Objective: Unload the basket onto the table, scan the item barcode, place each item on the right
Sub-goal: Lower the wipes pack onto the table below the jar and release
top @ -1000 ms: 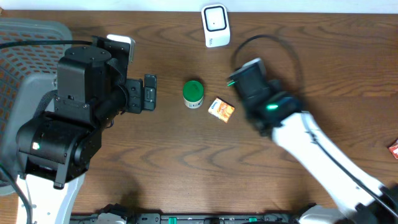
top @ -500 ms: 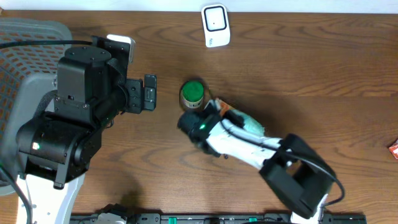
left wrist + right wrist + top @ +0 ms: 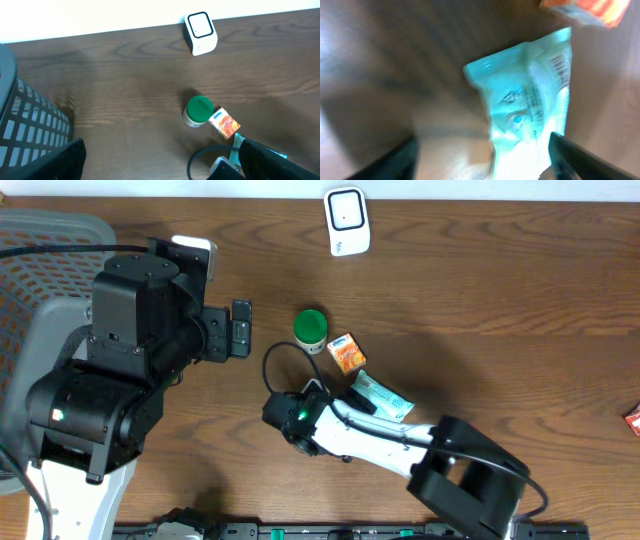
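Overhead: teal packet [image 3: 381,395] lying on bench [image 3: 520,300] against right arm [image 3: 370,438], near orange packet [image 3: 347,352] and green-lidded jar [image 3: 310,328]; white scanner [image 3: 346,221] well apart.
Left wrist: left pincer [image 3: 159,150] gaping wide.
Right wrist: right pincer [image 3: 483,137] spread apart, teal packet lying between; only here barcode [image 3: 560,65] showing, print blurring, unreadable.

Black left arm [image 3: 130,330], white right arm [image 3: 372,442] with green light [image 3: 297,416].

Dark wood-grain table [image 3: 520,290] (evenly lit) meets a white wall [image 3: 100,20] behind.
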